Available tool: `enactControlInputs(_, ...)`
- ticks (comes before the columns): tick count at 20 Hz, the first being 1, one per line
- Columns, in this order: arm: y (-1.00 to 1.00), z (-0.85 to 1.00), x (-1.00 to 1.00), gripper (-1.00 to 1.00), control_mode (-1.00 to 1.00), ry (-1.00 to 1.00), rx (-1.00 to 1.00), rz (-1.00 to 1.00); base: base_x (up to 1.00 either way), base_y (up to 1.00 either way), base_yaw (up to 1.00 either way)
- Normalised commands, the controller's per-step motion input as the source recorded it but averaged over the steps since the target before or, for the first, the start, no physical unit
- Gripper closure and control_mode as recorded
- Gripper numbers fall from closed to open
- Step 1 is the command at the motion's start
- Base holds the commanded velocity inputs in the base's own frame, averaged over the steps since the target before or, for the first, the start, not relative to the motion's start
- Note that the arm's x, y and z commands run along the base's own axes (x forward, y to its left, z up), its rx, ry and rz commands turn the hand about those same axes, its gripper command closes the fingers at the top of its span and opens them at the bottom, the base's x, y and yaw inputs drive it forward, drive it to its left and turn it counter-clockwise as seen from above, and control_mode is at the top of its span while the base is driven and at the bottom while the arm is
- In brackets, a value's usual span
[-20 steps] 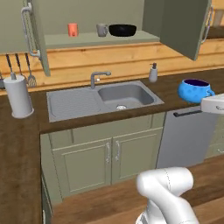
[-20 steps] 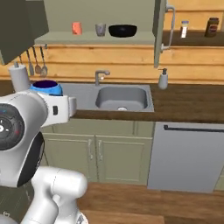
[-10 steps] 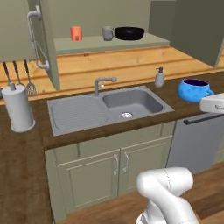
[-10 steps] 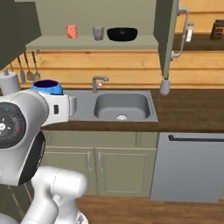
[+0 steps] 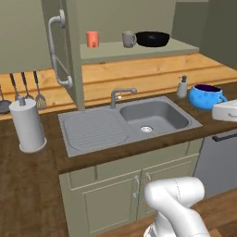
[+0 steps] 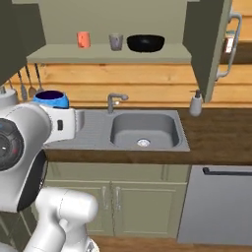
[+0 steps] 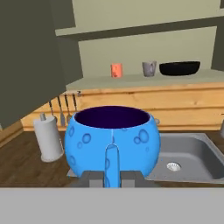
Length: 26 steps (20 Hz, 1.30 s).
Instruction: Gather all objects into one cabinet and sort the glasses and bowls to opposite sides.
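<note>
The tool (image 7: 111, 178) is clenched on the handle of the blue bowl (image 7: 113, 141), carried above the desk (image 5: 32, 171). Ahead and higher, the shelf (image 7: 175, 78) holds cup (image 7: 116, 70), mug (image 7: 149, 68) and black dish (image 7: 180, 68). The one-sided handle pinch looks thin, so the bowl may tip or strike the shelf edge.

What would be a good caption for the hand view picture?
The pincer is shut on a speckled blue bowl, facing the open cabinet shelf with its orange-red cup, grey mug and black dish.
</note>
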Motion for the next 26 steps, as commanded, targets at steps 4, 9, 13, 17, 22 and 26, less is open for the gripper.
enactControlInputs(4, 0.00, 0.00, 0.00, 1.00, 1.00, 0.00, 0.00, 0.00, 0.68, 0.10, 0.03)
enactControlInputs(9, 0.00, 0.00, 0.00, 1.00, 1.00, 0.00, 0.00, 0.00, 0.57, 0.00, 0.14)
enactControlInputs(13, 0.00, 0.00, 0.00, 1.00, 1.00, 0.00, 0.00, 0.00, 0.51, 0.13, 0.08)
enactControlInputs(17, 0.00, 0.00, 0.00, 1.00, 1.00, 0.00, 0.00, 0.00, 0.70, 0.14, 0.00)
enactControlInputs(22, 0.00, 0.00, 0.00, 1.00, 1.00, 0.00, 0.00, 0.00, 0.81, 0.00, 0.07)
enactControlInputs(26, 0.00, 0.00, 0.00, 1.00, 1.00, 0.00, 0.00, 0.00, 0.66, 0.00, 0.15)
